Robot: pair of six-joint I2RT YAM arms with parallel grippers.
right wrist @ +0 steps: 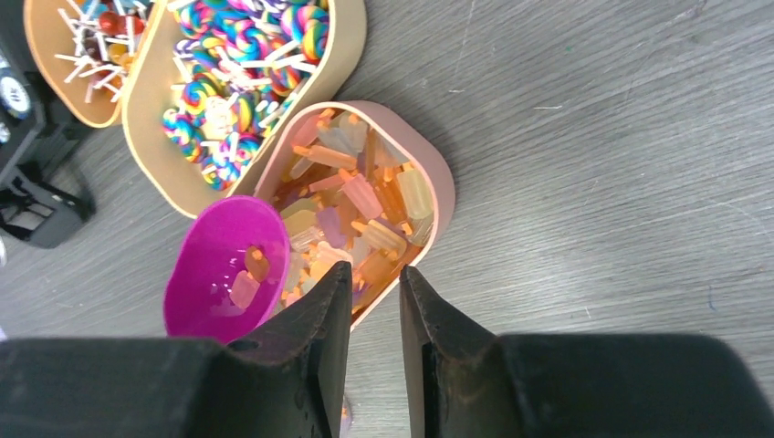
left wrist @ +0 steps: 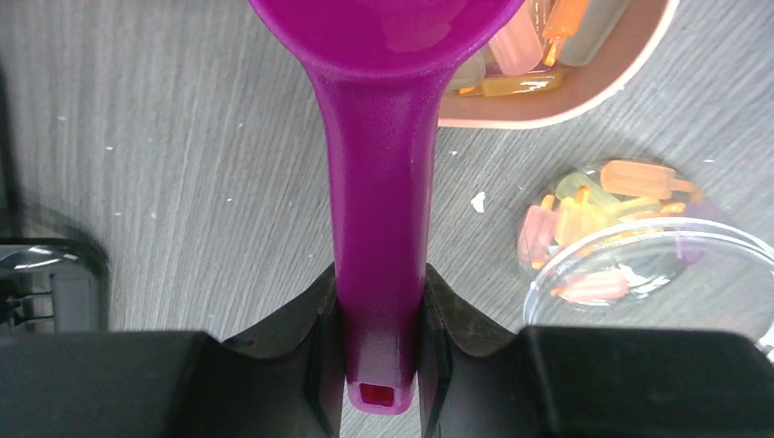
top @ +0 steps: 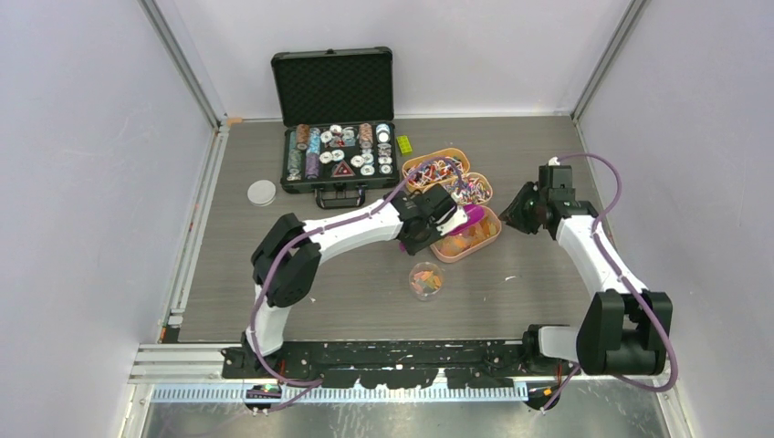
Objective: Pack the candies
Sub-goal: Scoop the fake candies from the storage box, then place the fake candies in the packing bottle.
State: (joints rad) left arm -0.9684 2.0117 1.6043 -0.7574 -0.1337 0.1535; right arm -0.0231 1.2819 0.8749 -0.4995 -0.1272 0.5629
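Both left gripper [left wrist: 377, 310] fingers clamp the scoop [left wrist: 379, 164] handle. Its bowl, holding two candies [right wrist: 246, 285], sits at the tray [right wrist: 444, 196] rim. Right gripper [right wrist: 375, 306] jaws stand slightly apart, empty, above the tray's near edge. More candies fill tray and cup [left wrist: 548, 274]. Bare table [right wrist: 621, 137] lies beside the tray.

Bright, even light from overhead reaches the pink oval plastic tub [top: 496, 239] and leaves only soft, short shadows on the grey wood-grain tabletop [top: 365, 292] around it. In the left wrist view the magenta plastic scoop [left wrist: 379, 182] over the tub's rim carries a soft sheen, the clear round plastic cup [left wrist: 630, 274] beside the tub shows white glare along its rim, and the black fingers [left wrist: 283, 365] of the left gripper [left wrist: 379, 278] are blurred. In the right wrist view the pastel popsicle-shaped candies [right wrist: 365, 196] in the tub are crisp, while the black fingers [right wrist: 315, 347] of the right gripper [right wrist: 376, 278] in front of it look soft.
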